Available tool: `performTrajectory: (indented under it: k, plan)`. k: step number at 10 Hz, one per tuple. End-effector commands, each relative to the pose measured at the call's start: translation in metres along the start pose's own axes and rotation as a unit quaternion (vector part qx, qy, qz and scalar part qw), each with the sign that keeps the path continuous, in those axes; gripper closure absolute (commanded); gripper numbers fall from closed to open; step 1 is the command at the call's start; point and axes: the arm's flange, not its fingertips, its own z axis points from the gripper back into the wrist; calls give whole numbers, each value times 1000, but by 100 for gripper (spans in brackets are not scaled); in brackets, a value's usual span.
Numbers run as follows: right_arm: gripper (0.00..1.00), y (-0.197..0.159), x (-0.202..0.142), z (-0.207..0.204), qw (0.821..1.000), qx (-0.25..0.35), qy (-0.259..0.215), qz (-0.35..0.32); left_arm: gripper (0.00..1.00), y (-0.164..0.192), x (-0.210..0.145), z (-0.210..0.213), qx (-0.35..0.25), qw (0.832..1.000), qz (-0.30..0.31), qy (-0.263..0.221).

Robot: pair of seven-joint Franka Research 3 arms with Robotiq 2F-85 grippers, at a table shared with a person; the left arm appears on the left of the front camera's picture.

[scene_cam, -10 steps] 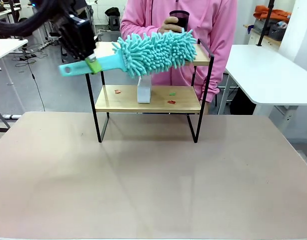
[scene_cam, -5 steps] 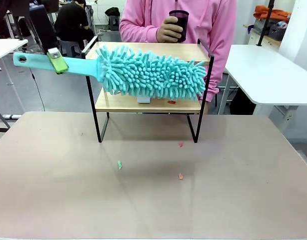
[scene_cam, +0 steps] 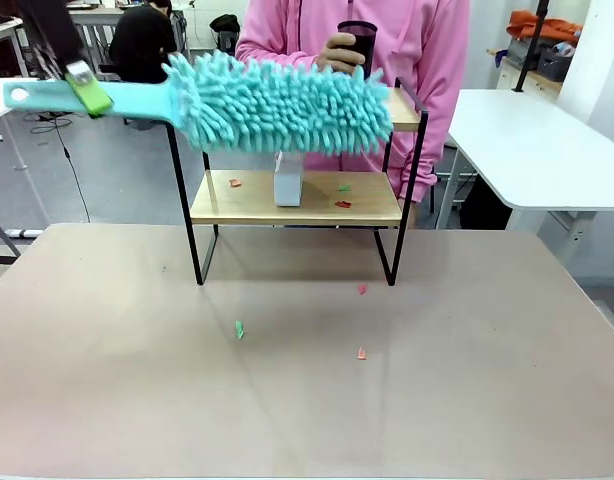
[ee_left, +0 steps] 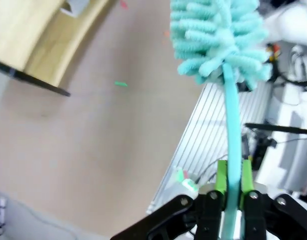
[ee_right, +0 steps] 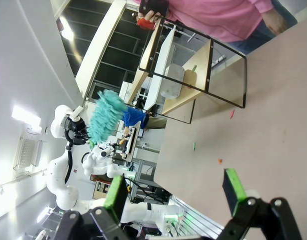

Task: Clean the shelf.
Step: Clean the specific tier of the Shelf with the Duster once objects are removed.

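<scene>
The shelf (scene_cam: 287, 212) stands at the table's far side, with a white block (scene_cam: 288, 180) and three small coloured scraps (scene_cam: 342, 204) on its lower board. A fluffy teal duster (scene_cam: 277, 105) hangs level in front of the top board. My left gripper (scene_cam: 85, 88) is shut on its handle at the upper left; in the left wrist view the gripper (ee_left: 232, 187) clamps the handle below the duster head (ee_left: 218, 35). My right gripper (ee_right: 174, 192) is open and holds nothing, far from the shelf (ee_right: 193, 65).
Three scraps (scene_cam: 238, 329) lie on the beige table (scene_cam: 307, 420) in front of the shelf. A person in pink stands behind the shelf holding a dark cup (scene_cam: 358, 40). A white desk (scene_cam: 537, 150) stands at the right.
The duster swept left and down across the shelf front, then rose to the top board's level. Scraps dropped onto the table. The white block and lower scraps show again.
</scene>
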Motion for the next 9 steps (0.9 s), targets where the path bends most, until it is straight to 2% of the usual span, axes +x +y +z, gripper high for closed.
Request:
performTrajectory:
  k: [1, 2, 3, 4, 5, 6, 7, 8, 9]
  plan:
    - [0, 1, 2, -1, 1000, 8, -7, 14, 87, -11, -62, 43, -46, 993, 27, -107]
    - [0, 1, 2, -1, 1000, 8, -7, 14, 87, -8, -93, 60, -37, 983, 43, -172]
    - [0, 1, 2, -1, 1000, 8, -7, 14, 87, 2, -129, 76, -37, 963, 86, -252]
    - [0, 1, 2, -1, 1000, 8, -7, 14, 87, 17, -165, 83, -52, 943, 119, -306]
    - [0, 1, 2, -1, 1000, 8, -7, 14, 87, 35, -197, 79, -72, 918, 158, -357]
    - [0, 1, 2, -1, 1000, 8, -7, 14, 87, 58, -225, 66, -91, 883, 217, -406]
    - [0, 1, 2, -1, 1000, 8, -7, 14, 87, 82, -244, 52, -135, 860, 257, -421]
    - [0, 1, 2, -1, 1000, 8, -7, 14, 87, 117, -251, 40, -165, 823, 323, -437]
    - [0, 1, 2, -1, 1000, 8, -7, 14, 87, 152, -251, 31, -219, 814, 349, -409]
